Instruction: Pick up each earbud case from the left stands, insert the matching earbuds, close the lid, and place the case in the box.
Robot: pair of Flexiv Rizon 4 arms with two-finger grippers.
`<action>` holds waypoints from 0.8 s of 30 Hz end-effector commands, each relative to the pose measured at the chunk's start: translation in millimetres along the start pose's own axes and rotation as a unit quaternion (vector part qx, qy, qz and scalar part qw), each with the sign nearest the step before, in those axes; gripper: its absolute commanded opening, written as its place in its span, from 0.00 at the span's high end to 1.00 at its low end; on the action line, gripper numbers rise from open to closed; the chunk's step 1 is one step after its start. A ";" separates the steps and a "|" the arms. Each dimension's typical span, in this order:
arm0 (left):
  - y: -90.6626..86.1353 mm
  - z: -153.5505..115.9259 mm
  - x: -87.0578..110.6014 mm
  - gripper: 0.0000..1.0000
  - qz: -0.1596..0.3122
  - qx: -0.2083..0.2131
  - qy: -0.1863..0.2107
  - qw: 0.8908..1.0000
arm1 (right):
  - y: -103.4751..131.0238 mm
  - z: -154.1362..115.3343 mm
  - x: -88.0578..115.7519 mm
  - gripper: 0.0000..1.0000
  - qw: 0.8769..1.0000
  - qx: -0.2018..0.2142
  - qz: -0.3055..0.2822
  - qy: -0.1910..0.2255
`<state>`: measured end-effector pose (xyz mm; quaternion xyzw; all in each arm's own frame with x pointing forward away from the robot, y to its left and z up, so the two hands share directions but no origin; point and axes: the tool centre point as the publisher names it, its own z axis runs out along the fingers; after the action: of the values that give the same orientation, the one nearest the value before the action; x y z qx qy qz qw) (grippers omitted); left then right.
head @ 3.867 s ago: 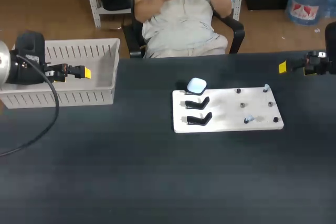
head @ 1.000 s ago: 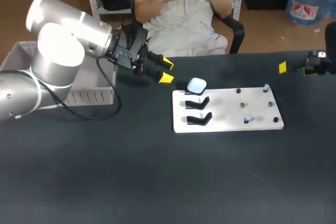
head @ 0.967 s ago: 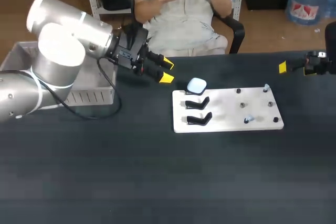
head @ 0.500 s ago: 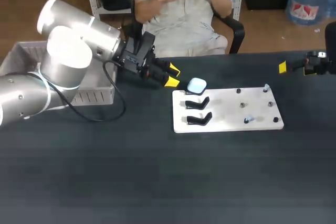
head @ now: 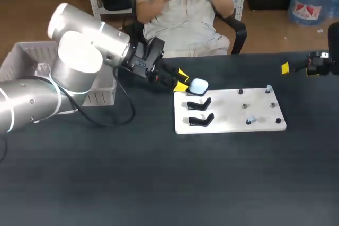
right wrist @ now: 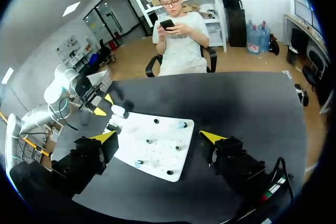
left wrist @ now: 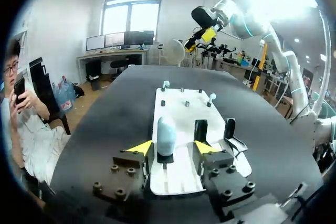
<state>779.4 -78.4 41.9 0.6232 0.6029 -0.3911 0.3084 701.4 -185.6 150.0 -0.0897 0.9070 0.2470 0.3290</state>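
Pale blue earbud case on its stand, left gripper at it, not gripping.
Case sits at the white board's 10 o'clock corner, at the tips of the left gripper's half-open fingers, in the gap between them, neither seen touching. Two black stands at the case's 6 o'clock. Earbuds on the board's 3 o'clock side. Box at the table's 9 o'clock. Right gripper spread wide, holding nothing, at the table's 2 o'clock edge.
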 end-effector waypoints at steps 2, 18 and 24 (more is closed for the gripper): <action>2.5 6.6 1.0 0.55 0.002 0.007 -0.002 1.000 | -0.8 -0.3 0.2 0.00 1.000 -0.001 -0.001 0.000; 7.2 23.8 3.2 0.59 -0.003 0.006 -0.003 1.000 | -0.8 -0.3 0.2 0.00 1.000 -0.001 -0.001 0.000; 9.0 27.9 3.9 0.60 0.001 0.006 0.000 1.000 | -0.8 -0.3 0.2 0.00 1.000 -0.001 -0.001 0.000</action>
<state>781.4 -98.5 25.7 0.6237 0.6019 -0.3937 0.3061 701.4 -185.6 150.0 -0.0897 0.9070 0.2470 0.3290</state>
